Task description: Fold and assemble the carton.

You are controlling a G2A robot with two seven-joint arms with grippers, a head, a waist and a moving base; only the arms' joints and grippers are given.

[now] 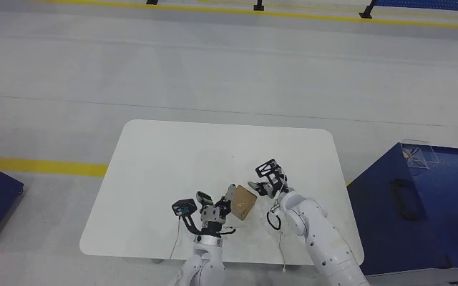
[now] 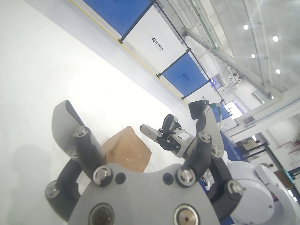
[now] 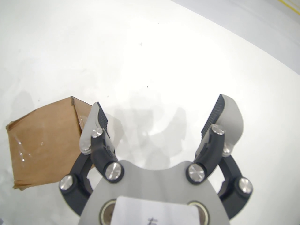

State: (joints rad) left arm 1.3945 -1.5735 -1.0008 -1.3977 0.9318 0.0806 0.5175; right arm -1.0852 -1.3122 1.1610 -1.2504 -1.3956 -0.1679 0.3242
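Apparently the carton is already folded into a box shape, standing on the bench near its 6 o'clock edge. The raised piece at the carton's 11 o'clock is a finger of the left gripper, and the carton looks closed. Its inside is hidden. The left gripper at its 9 o'clock and the right gripper at 2 o'clock have jaws spread wide, empty.

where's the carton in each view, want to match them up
Top view: carton on the near part of the table, between the left gripper and the right gripper.
Left wrist view: carton just past the open left gripper, with the right gripper beyond it.
Right wrist view: carton beside one finger of the open right gripper.
Shared landmark: the white table under the carton.
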